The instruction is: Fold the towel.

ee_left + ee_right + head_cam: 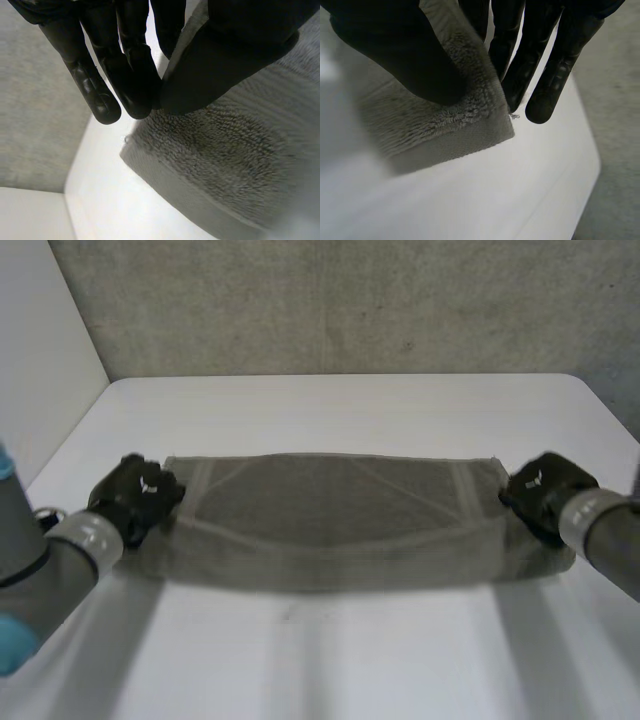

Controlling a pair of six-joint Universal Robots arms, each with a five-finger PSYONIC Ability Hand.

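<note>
A grey-green towel (330, 515) hangs stretched wide between my two hands, just above the white table (340, 410). At its left corner, my left hand (135, 495) pinches the cloth between thumb and straight fingers; in the left wrist view the thumb (225, 60) presses the towel (235, 165) against the fingers (135, 75). My right hand (545, 490) holds the right corner the same way. The right wrist view has its thumb (405, 55) on the towel (435, 125), with the fingers (520, 65) behind the corner. The towel sags in the middle.
A grey wall (340, 300) stands behind the table's far edge, and a white panel (40, 360) borders the left side. Bare table lies beyond the towel and in front of it.
</note>
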